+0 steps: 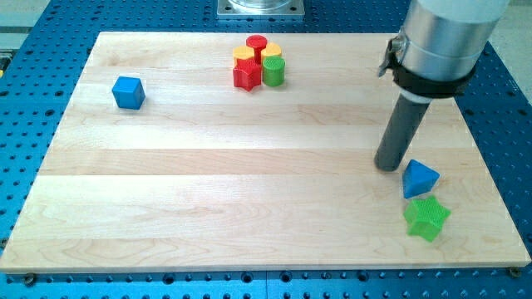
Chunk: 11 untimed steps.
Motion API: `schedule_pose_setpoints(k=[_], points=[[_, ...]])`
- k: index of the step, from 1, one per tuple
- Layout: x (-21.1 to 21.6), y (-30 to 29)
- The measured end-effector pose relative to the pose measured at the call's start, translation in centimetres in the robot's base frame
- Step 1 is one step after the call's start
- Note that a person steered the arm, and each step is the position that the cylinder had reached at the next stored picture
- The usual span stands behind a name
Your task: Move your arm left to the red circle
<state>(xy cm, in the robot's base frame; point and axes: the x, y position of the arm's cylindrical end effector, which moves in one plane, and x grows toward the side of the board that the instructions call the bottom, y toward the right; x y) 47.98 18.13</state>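
At right of frame, my tip (388,165) touches the desk (208,199), far from the upright red circle (256,43); no pincer shows.

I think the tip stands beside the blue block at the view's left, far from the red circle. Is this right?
Not quite. In the camera view my tip stands beside the blue triangle block at the view's right, not the left. The red circle is indeed far away, near the view's top.
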Motion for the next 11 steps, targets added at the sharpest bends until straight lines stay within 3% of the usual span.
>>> schedule_pose_setpoints(k=[2, 5, 6, 8, 11], points=[[2.8, 0.9], [-6.7, -17.8], [-12.1, -20.7], [-15.2, -28.8], [-24.1, -19.7]])
